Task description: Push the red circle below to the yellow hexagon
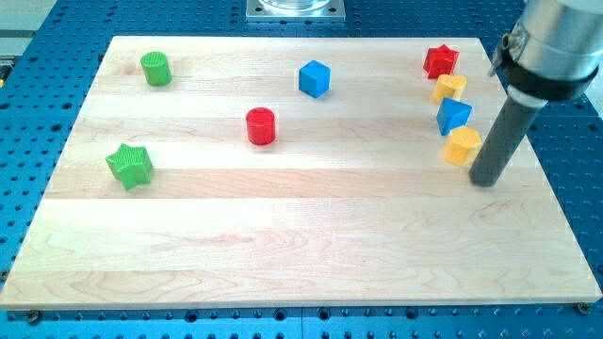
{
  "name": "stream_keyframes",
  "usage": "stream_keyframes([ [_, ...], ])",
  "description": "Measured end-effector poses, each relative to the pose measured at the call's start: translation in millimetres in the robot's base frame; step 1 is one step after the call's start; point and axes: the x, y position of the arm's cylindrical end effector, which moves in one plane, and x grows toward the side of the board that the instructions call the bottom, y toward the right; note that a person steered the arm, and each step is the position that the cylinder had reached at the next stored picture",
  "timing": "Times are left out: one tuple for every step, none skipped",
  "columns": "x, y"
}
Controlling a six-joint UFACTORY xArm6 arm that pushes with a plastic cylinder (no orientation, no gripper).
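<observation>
While nothing touches it, the red circle (261, 126) stands upright near the board's (283, 245) middle, a little to the far side, alone on bare wood. Going left to right: a green cylinder (156, 69) at the far left, a green star (130, 166) nearer on the left, then the red circle, then a blue cube (315, 79) beyond it. Far right sits a column: red star (440, 62), yellow heart (449, 88), another blue block (454, 117), and the yellow hexagon (463, 146) nearest. My tip (484, 180) rests just right of the hexagon, well apart from the circle; it is a plain rod with no jaws to open or close. I judge the circle light, rigid and apt to slide easily but veer off a glancing push. Contact should be on its left side, centred.
</observation>
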Motion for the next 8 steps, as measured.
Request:
stream_keyframes([
  [7,-118],
  [-15,-222],
  [-32,-297],
  [-85,-313],
  [-104,-278],
  [-71,-214],
  [-39,-176],
  [-32,-195],
])
